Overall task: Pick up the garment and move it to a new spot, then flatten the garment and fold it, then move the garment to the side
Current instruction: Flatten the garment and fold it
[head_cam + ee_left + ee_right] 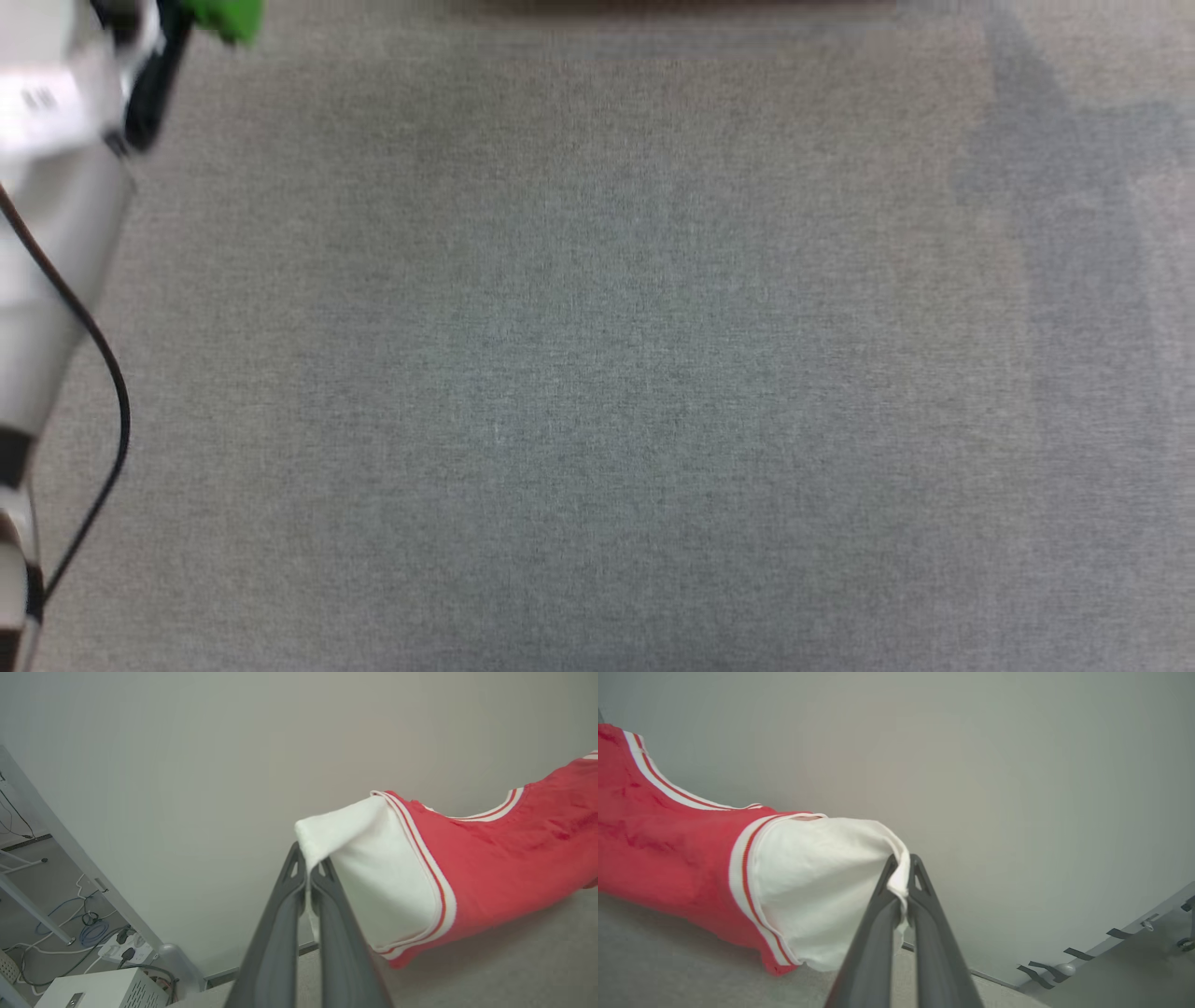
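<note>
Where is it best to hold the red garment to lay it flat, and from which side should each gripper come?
Probably at its two outer ends, each from its own side, as now: the left gripper is shut on one white sleeve, the right gripper on the other sleeve, and the red body of the garment spans between them.

garment (pixel 504 858): one, red with striped trim
white sleeves (pixel 373 872): two, one in each wrist view
pincers: two, the left pincer (pixel 309 870) and the right pincer (pixel 903 868)
fingers (pixel 280 933): two dark ones on each pincer, four in all
surface (pixel 597 373): one, grey
pale forearm (pixel 56 233): one
black cable (pixel 105 373): one, along the forearm
green piece (pixel 229 19): one
vented white box (pixel 103 989): one
dark strips (pixel 1076 953): four
</note>
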Robot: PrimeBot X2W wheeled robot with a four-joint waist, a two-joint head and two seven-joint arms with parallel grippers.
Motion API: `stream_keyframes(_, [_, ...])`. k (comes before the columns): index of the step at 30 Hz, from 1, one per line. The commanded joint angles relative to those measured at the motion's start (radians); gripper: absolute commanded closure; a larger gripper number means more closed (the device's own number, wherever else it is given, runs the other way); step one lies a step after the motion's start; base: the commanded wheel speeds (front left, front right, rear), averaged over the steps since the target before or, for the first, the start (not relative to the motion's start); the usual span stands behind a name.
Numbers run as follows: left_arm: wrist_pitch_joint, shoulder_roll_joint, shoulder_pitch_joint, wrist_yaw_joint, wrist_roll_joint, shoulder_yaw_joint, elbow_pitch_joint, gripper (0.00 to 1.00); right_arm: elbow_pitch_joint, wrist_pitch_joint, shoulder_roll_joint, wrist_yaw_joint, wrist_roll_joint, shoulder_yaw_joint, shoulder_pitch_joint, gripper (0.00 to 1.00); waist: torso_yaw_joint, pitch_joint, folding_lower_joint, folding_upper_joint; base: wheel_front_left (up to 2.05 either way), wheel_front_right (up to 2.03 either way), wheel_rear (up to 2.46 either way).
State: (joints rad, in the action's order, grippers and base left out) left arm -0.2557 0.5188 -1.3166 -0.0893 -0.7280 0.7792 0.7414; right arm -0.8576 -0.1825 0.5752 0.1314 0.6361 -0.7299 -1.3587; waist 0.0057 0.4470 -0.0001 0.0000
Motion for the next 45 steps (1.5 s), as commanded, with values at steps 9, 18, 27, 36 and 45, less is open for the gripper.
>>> stream_keyframes(9, [-0.006,0.066,0.543,0.083,-0.031,-0.066,-0.213,1.0,0.097,-0.05,0.02,-0.001,0.134,-0.125,0.398,1.0,-0.021,-0.228,0.0001,0.0,0.0,0.0,0.0])
stream_keyframes(18, [-0.006,0.07,0.916,0.144,-0.095,-0.077,-0.301,1.0,0.131,-0.073,0.028,-0.001,0.203,-0.118,0.752,1.0,-0.009,-0.356,0.0001,0.0,0.0,0.0,0.0])
stream_keyframes(27, [-0.006,0.079,1.157,0.194,-0.143,-0.138,-0.346,1.0,0.165,-0.079,0.042,-0.001,0.204,-0.02,1.01,1.0,-0.005,-0.443,0.0001,0.0,0.0,0.0,0.0])
stream_keyframes(36, [-0.006,0.098,1.349,0.247,-0.141,-0.157,-0.404,1.0,0.25,-0.077,0.055,-0.001,0.183,0.111,1.284,1.0,0.009,-0.475,0.0001,0.0,0.0,0.0,0.0])
stream_keyframes(45, [-0.006,0.08,1.378,0.256,-0.128,-0.158,-0.432,1.0,0.29,-0.033,0.023,-0.001,0.114,0.246,1.394,0.62,0.018,-0.473,0.0001,0.0,0.0,0.0,0.0])
